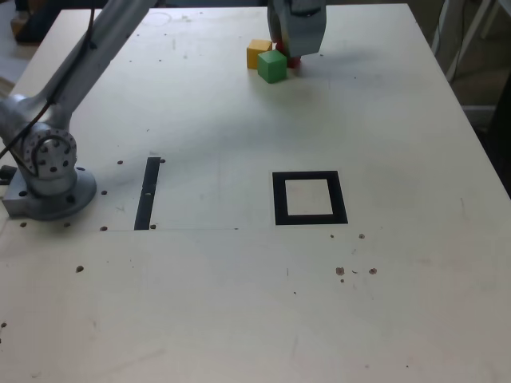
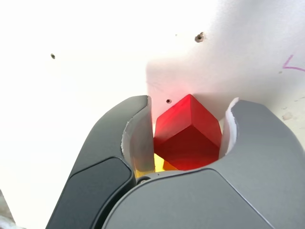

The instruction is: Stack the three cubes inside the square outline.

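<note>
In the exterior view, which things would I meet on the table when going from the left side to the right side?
Arm base → straight black tape strip → yellow cube → green cube → square outline. The red cube is mostly hidden under the gripper, so I leave both out.

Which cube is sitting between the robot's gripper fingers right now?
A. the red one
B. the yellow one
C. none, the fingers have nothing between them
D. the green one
A. In the wrist view the red cube sits right between the two grey fingers of the gripper, while the exterior view shows the green cube and the yellow cube out on the table beside it.
</note>
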`<action>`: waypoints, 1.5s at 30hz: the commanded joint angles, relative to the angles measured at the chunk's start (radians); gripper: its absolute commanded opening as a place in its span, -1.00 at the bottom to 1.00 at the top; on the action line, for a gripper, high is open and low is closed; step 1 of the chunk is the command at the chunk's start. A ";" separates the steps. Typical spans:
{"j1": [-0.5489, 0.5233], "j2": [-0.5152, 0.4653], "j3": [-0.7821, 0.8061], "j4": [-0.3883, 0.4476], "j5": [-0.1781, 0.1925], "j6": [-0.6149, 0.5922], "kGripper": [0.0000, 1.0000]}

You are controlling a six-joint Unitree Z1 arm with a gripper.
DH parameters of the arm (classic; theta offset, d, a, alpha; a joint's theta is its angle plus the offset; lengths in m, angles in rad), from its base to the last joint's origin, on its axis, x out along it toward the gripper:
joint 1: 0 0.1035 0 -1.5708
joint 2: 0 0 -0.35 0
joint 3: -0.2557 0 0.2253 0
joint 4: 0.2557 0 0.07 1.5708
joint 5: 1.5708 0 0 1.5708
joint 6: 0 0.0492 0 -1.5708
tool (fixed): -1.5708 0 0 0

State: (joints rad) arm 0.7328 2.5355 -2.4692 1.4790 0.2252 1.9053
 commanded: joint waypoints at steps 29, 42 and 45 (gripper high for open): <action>-0.103 -0.242 0.286 -0.056 0.023 -0.212 -0.16; -0.209 -0.501 0.660 -0.103 0.018 -0.426 -0.14; -0.244 -0.575 0.778 -0.148 0.015 -0.455 -0.15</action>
State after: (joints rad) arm 0.4969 1.9942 -1.7388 1.3400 0.2412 1.4570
